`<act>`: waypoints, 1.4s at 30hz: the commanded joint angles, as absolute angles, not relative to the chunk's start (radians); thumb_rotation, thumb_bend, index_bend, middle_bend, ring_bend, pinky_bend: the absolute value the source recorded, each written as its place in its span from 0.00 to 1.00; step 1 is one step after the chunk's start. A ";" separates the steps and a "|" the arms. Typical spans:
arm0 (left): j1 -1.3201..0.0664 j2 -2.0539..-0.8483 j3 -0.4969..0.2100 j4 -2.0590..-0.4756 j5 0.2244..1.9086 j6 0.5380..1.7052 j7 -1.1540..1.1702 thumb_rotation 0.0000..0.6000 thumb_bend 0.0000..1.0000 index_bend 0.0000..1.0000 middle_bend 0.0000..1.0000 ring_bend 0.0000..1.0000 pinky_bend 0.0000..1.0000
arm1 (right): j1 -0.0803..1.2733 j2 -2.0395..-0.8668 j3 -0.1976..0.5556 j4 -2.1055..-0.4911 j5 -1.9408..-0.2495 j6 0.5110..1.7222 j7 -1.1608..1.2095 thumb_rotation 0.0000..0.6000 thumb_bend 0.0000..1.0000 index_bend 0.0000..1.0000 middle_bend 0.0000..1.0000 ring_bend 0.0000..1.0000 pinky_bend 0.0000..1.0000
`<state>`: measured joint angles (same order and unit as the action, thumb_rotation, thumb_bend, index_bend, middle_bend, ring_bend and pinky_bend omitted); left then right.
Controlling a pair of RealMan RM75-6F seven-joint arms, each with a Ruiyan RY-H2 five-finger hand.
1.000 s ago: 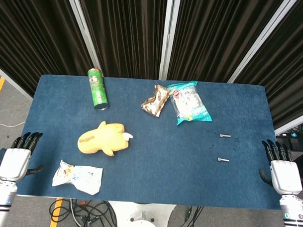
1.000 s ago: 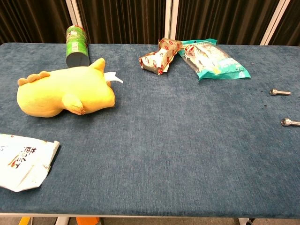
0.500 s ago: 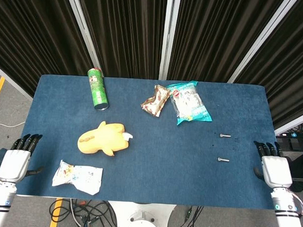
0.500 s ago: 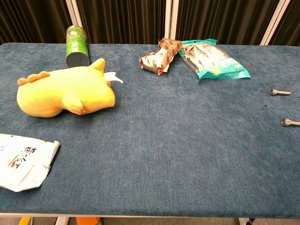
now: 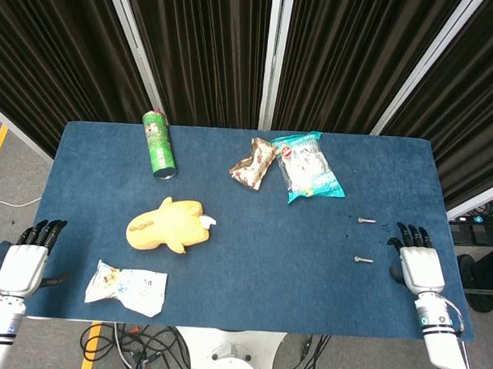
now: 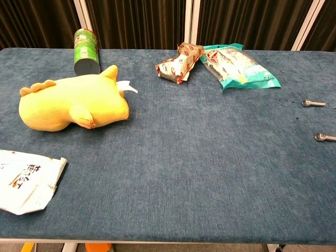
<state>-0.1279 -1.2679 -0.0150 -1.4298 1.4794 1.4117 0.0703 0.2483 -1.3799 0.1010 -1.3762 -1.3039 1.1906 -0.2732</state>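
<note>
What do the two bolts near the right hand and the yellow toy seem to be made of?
The bolts look like bare metal: silvery grey with a dull sheen. The yellow toy seems plush fabric, matte and softly rounded. The right hand touches neither.

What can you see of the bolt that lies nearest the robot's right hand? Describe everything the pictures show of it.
The nearer bolt is small, silvery and metallic-looking, with a wider head at one end of a slim shank. It lies flat on the blue cloth-covered table, roughly crosswise, near the right edge. Nothing touches it: the right hand sits just beside it, fingers apart, holding nothing. A second bolt of the same look lies a little farther back.
</note>
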 commanded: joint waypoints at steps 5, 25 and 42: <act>-0.127 -1.267 -0.016 -1.423 1.477 1.411 0.062 1.00 0.00 0.10 0.12 0.07 0.17 | 0.266 -1.446 0.095 -1.322 -1.315 1.190 -0.272 1.00 0.21 0.37 0.05 0.00 0.00; -0.121 -1.269 -0.016 -1.391 1.475 1.411 0.025 1.00 0.00 0.10 0.12 0.07 0.17 | 0.288 -1.524 0.087 -1.262 -1.324 1.186 -0.272 1.00 0.23 0.46 0.07 0.00 0.00; -0.122 -1.272 -0.015 -1.380 1.478 1.409 0.014 1.00 0.00 0.10 0.12 0.07 0.17 | 0.291 -1.537 0.086 -1.248 -1.314 1.183 -0.281 1.00 0.24 0.52 0.08 0.00 0.00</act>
